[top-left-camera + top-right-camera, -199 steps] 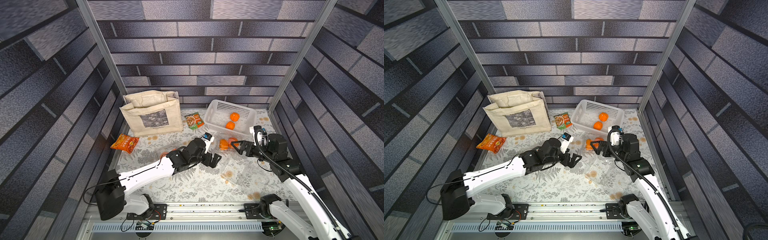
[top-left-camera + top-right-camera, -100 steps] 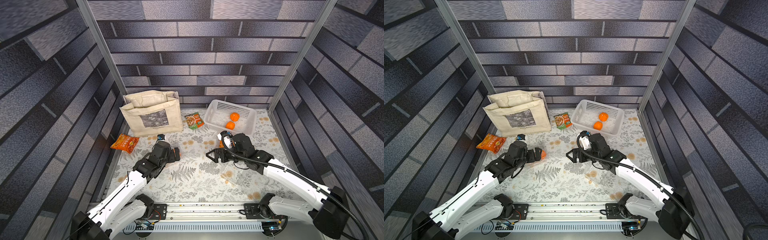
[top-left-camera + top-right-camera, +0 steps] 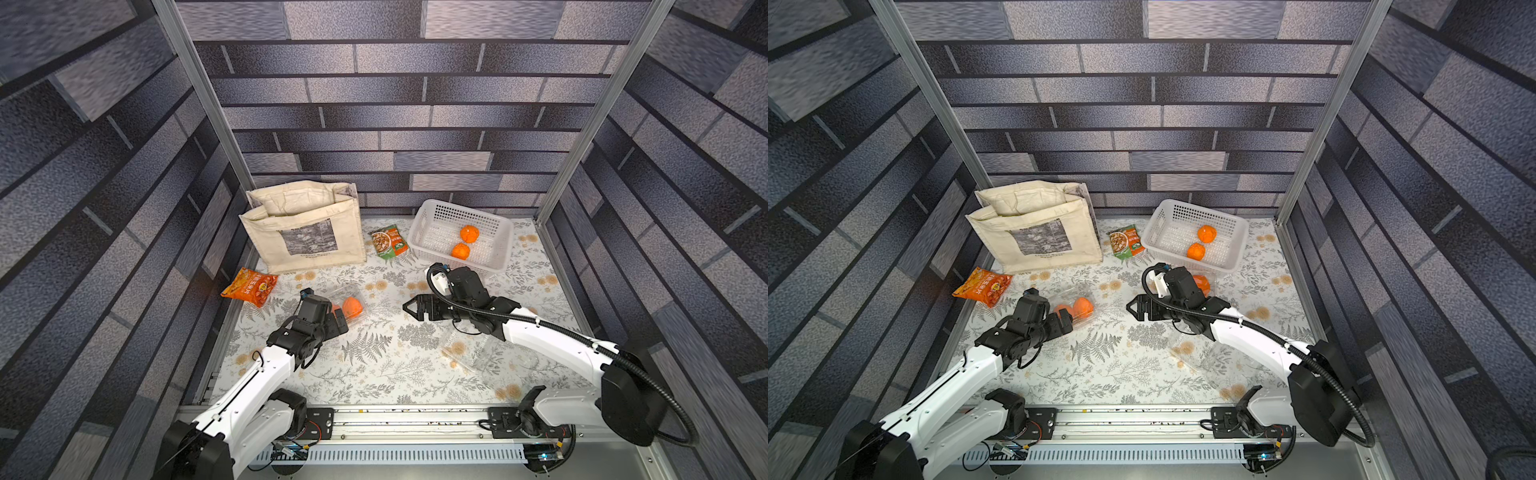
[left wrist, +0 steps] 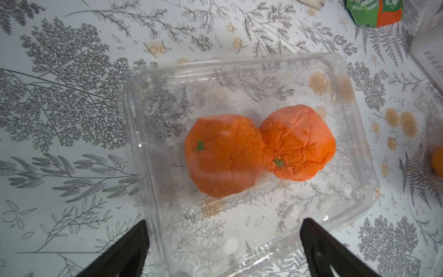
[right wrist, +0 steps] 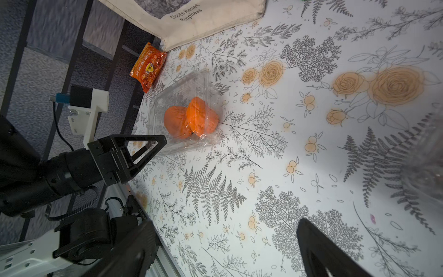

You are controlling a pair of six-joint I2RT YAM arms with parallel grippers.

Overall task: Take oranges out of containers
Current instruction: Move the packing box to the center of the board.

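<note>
- Floral-print surface [image 3: 374,374], brick-pattern walls [image 3: 374,83].
- Left end effector [image 4: 224,221] spread wide at edge of clear clamshell [image 4: 239,79] holding two oranges [image 4: 223,156].
- Right end effector [image 5: 224,220] spread wide, empty.

Two oranges [image 4: 225,156] are sitting in a container [image 4: 239,84] on the left of the desk [image 3: 374,365]; two more oranges [image 3: 469,233] are lying in the basket [image 3: 490,226] at back right, with the tote bag [image 3: 303,232] standing at back left.

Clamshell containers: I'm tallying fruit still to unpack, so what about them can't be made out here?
Far container: in a top view the right arm hides all but an orange patch; fruit count unknown.
Near container: see-through, partly under that arm in a top view; contents unclear.
Left container: left wrist view, glare on clear plastic; lid open or shut unclear.
</note>
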